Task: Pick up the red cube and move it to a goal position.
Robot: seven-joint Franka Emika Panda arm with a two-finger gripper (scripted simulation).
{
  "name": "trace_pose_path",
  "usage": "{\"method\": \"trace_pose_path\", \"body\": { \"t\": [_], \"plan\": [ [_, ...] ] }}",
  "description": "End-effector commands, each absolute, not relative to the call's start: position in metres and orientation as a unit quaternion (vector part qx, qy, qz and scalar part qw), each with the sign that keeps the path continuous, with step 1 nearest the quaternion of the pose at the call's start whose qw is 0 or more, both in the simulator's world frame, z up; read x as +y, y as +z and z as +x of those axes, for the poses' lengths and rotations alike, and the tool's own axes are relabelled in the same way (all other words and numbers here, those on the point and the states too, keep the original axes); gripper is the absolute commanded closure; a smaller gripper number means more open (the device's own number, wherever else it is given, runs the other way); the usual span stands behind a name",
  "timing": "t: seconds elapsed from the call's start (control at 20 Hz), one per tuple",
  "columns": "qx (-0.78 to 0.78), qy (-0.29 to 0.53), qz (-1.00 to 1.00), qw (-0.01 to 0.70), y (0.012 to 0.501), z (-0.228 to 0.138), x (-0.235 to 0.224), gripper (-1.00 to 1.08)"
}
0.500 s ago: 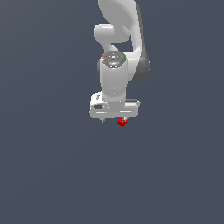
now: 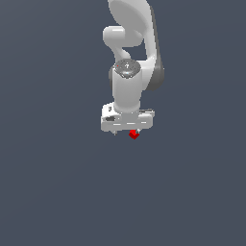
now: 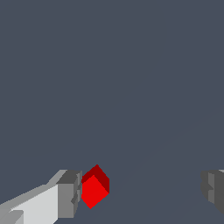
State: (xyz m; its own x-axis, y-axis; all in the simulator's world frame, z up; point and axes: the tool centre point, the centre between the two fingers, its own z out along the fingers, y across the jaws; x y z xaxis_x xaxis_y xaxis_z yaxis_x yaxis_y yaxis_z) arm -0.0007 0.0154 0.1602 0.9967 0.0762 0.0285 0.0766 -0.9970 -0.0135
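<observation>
The red cube (image 2: 133, 135) is tiny and bright red, and lies on the dark grey floor just under the white gripper (image 2: 126, 132). In the wrist view the gripper (image 3: 142, 192) is open with its jaws wide apart. The red cube (image 3: 94, 188) sits inside the gap, turned corner-on, right against one grey fingertip (image 3: 69, 193). The other fingertip (image 3: 213, 189) is far from it. Nothing is held. No goal marker shows.
The white arm (image 2: 129, 57) rises above the gripper. A plain dark grey floor (image 2: 57, 192) lies all round, with no other objects in view.
The gripper has come down slightly towards the cube. The cube has stayed where it was.
</observation>
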Motion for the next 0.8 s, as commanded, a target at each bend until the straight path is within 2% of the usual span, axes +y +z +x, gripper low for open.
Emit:
{"method": "trace_pose_path", "body": {
  "t": [0.0,0.75],
  "plan": [
    [-0.057,-0.013,-0.998,0.007,0.152,-0.004,0.020,-0.92],
    [-0.274,-0.005,-0.962,0.004,0.064,-0.058,0.058,-0.92]
  ]
}}
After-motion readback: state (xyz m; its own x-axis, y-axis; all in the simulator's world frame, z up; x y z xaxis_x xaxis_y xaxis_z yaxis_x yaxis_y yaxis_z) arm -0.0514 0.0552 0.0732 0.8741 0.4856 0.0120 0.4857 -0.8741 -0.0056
